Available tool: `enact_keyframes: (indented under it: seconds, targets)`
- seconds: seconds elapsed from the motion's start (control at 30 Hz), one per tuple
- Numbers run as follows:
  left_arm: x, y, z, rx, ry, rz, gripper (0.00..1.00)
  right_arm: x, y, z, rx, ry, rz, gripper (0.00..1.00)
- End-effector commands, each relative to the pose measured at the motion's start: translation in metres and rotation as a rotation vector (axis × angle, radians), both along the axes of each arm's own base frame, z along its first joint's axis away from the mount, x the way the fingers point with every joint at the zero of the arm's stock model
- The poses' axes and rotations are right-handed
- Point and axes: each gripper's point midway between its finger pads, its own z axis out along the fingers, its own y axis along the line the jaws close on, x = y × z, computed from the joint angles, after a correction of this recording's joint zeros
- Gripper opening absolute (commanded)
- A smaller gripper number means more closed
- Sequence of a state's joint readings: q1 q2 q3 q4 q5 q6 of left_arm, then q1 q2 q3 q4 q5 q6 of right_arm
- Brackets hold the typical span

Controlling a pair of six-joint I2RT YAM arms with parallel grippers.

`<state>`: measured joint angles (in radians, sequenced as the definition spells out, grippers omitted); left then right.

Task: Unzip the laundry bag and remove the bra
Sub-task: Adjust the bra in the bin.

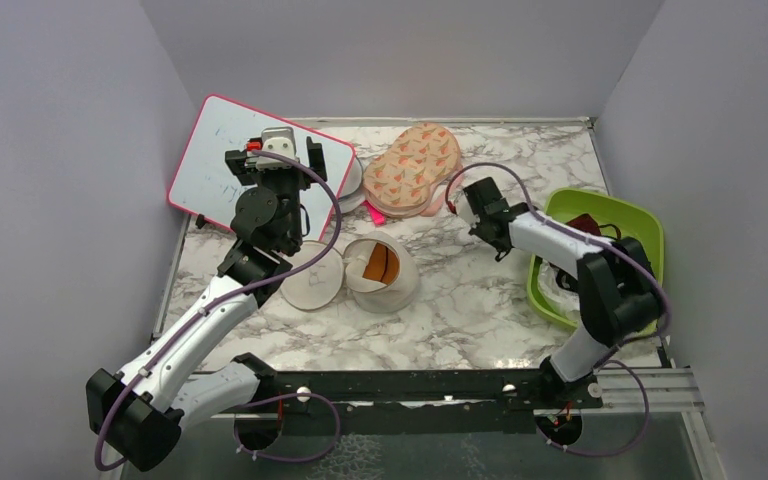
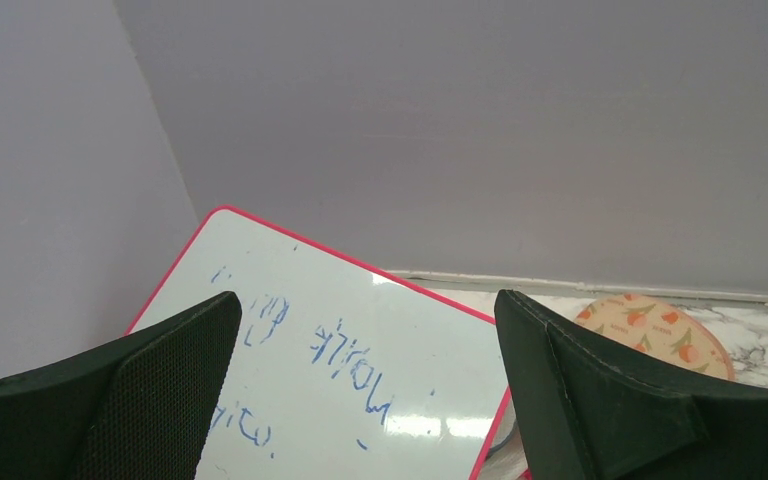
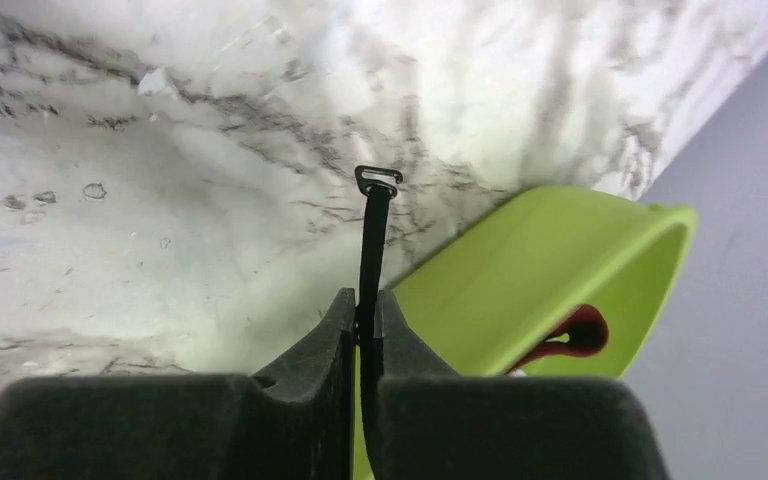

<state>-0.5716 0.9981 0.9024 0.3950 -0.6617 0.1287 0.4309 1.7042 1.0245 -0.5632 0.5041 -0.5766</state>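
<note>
Far left: whiteboard (image 1: 215, 150) with blue scribble, propped at the back corner. The left gripper (image 2: 365, 300) is raised and faces it, fingers spread wide with nothing between them, well apart from the bag.

Centre of the marble table (image 1: 480, 300): the laundry bag (image 1: 400, 285) looks unzipped, its round lid (image 1: 310, 280) flipped open to the left and lying flat. The bra (image 1: 380, 263), orange-brown, lies inside the open pod and is not yet taken out. The peach printed case (image 1: 415, 168) sits behind.

Right: the right gripper (image 3: 365, 305) is clenched on a thin black strap (image 3: 370, 240) with a metal ring at its end. I cannot tell what the strap belongs to. Beside it is a green bowl (image 1: 625, 215) holding a dark red cloth (image 1: 582, 224).

Judgement: unzip done, removal of the bra remains.
</note>
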Motion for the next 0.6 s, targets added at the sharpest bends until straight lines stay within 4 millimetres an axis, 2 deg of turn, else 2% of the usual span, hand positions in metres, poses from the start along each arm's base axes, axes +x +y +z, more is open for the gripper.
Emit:
enact_keyframes:
  seconds: [0.0,0.1,0.2,0.4,0.57]
  targets:
    - [-0.004,0.004,0.008,-0.018,-0.030,0.014,0.93,0.025,0.016,0.063,0.326,-0.319,-0.107,0.01]
    - [-0.003,0.003,0.007,-0.014,-0.026,0.011,0.93,0.031,-0.002,0.091,0.533,-0.510,-0.317,0.01]
    - [-0.002,0.003,0.005,-0.012,-0.022,0.013,0.93,0.022,-0.039,0.101,0.636,-0.698,-0.647,0.01]
    - [0.000,-0.001,0.003,-0.011,-0.018,0.000,0.93,-0.010,-0.089,0.094,0.681,-0.912,-1.039,0.01]
    - [0.000,0.000,0.002,-0.009,-0.015,0.007,0.93,-0.036,-0.121,0.057,0.789,-0.922,-1.365,0.01]
